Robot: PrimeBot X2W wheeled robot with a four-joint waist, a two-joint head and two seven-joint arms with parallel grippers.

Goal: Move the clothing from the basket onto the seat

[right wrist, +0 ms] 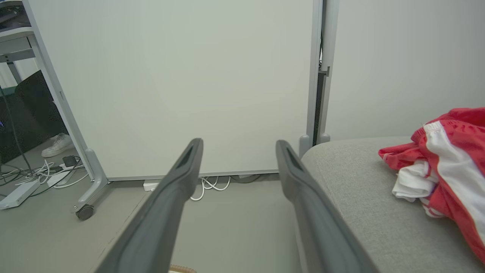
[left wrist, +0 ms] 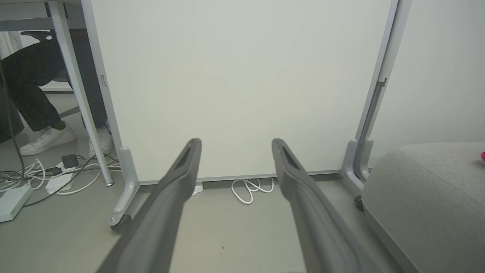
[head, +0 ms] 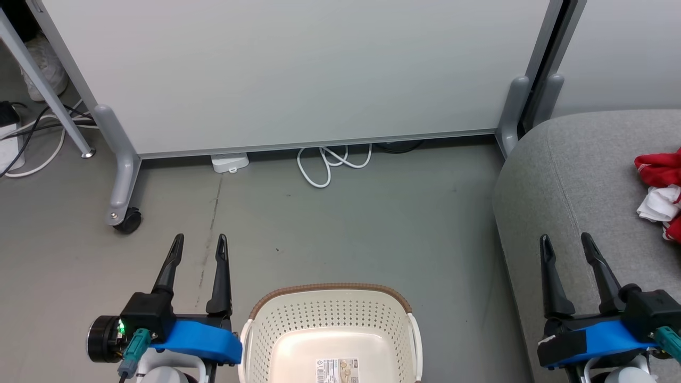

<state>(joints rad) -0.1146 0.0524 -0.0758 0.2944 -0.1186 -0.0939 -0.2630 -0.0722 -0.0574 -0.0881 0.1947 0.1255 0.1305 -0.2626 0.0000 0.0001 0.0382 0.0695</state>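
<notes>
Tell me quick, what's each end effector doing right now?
Left end effector: open, holding nothing.
Right end effector: open, holding nothing.

left gripper [left wrist: 235,146] fingers spread, empty | white partition panel [left wrist: 235,83] ahead | white cable [left wrist: 252,187] on floor | seat [left wrist: 424,189] right | person's shoes [left wrist: 47,138] left

The grey floor [head: 340,223] carries the basket [head: 330,288] and a white cable [head: 335,161], while the seat [head: 574,186] carries the red clothing [head: 659,169].

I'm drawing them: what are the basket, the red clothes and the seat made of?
The basket looks like smooth cream plastic, dotted with holes. The clothing looks like thin, soft fabric: it lies crumpled in folds. The seat looks like matt grey woven cloth, its rounded edge suggesting padding.
</notes>
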